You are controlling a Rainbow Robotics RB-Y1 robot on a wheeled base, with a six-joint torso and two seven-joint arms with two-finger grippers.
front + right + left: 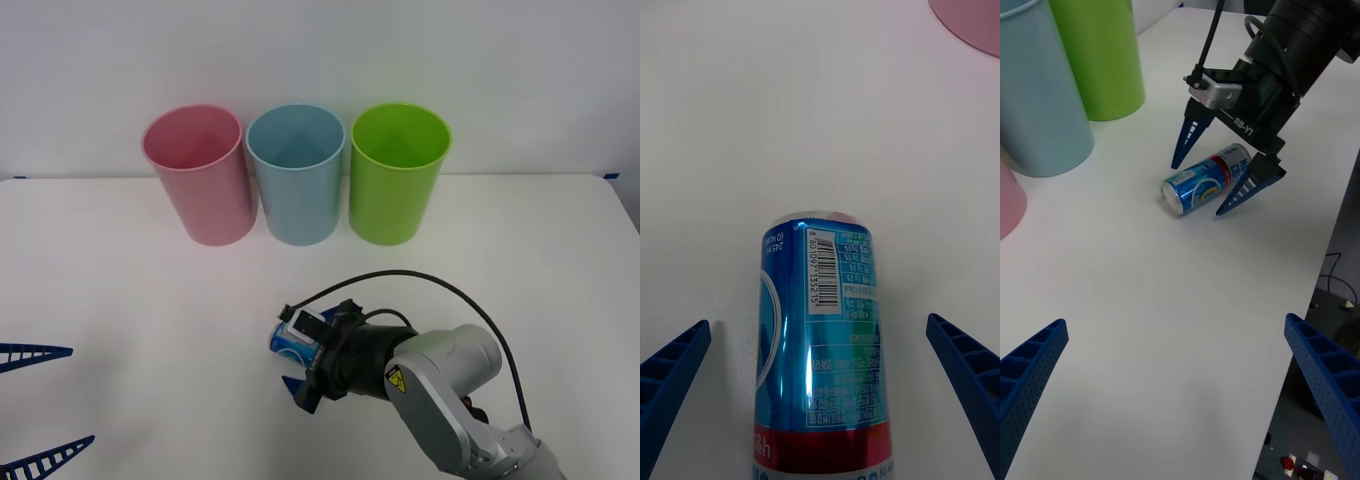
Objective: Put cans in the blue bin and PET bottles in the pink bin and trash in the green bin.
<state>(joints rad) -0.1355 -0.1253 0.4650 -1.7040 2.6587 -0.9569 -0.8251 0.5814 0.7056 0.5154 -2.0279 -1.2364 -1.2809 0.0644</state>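
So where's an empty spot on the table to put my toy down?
Bare table lies between the pink bin and the left gripper. It's crowded where the right gripper straddles the lying can, and at the touching blue bin and green bin.

Silver right arm (455, 385), yellow warning sticker, black cable, blue ribbed right pincer (305, 362)

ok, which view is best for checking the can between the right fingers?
Left wrist view: the can lies on its side, a blue finger on either side, gaps visible. Right wrist view shows its label close up; front view has it partly hidden by the right gripper.
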